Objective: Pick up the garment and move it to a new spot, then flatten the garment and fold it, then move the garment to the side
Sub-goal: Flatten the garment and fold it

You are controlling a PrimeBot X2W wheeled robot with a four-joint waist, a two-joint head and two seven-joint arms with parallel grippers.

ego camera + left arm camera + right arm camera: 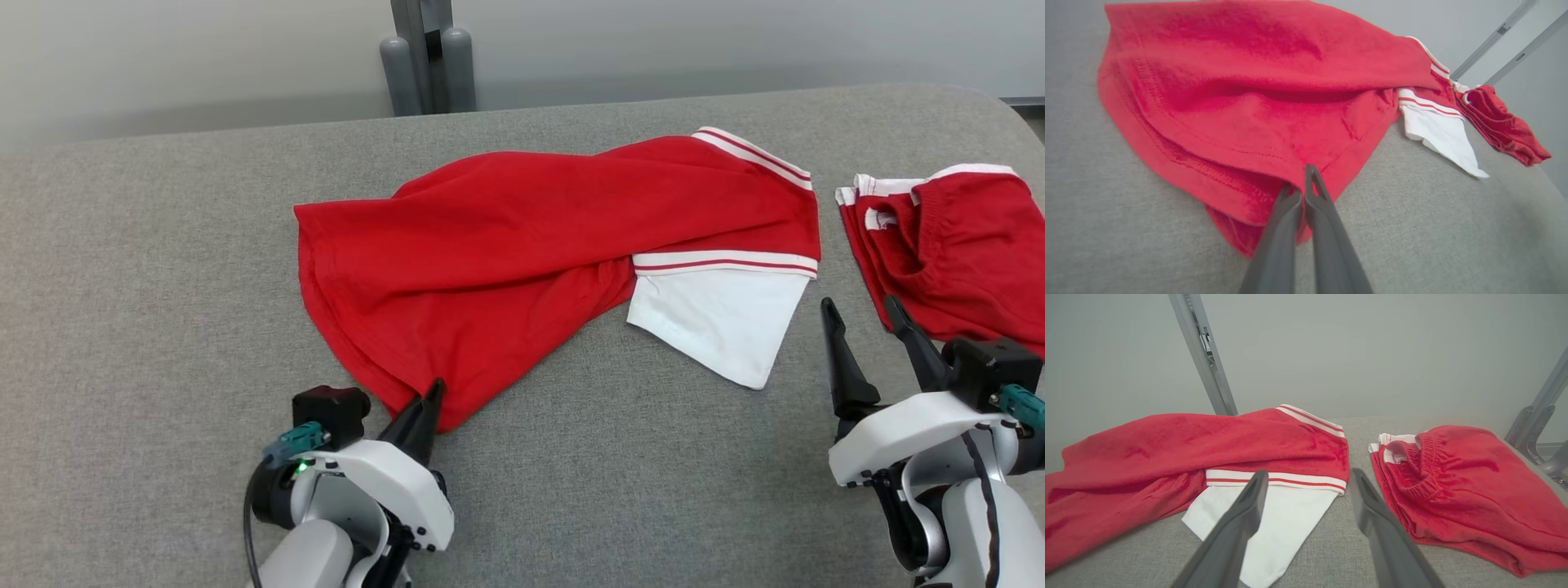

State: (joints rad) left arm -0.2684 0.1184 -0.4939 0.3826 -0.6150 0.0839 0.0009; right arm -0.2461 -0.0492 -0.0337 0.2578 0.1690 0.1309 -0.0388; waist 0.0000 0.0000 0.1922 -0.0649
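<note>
Your garment (506, 237) — red, with a white sleeve — sprawls across the centre of the head frame on the grey cloth surface (122, 327). Your left gripper (434, 396) is clamped on its lower hem. Your right gripper (860, 304) waits at lower right with its jaws apart — beside a folded red piece (963, 245).

A grey cloth-covered table (147, 269) carried a folded pair of red shorts (963, 253) with white trim near its right edge, and behind its far edge two rounded grey posts (400, 69) stood on either side of a metal upright (408, 16) before a pale wall (735, 41).
</note>
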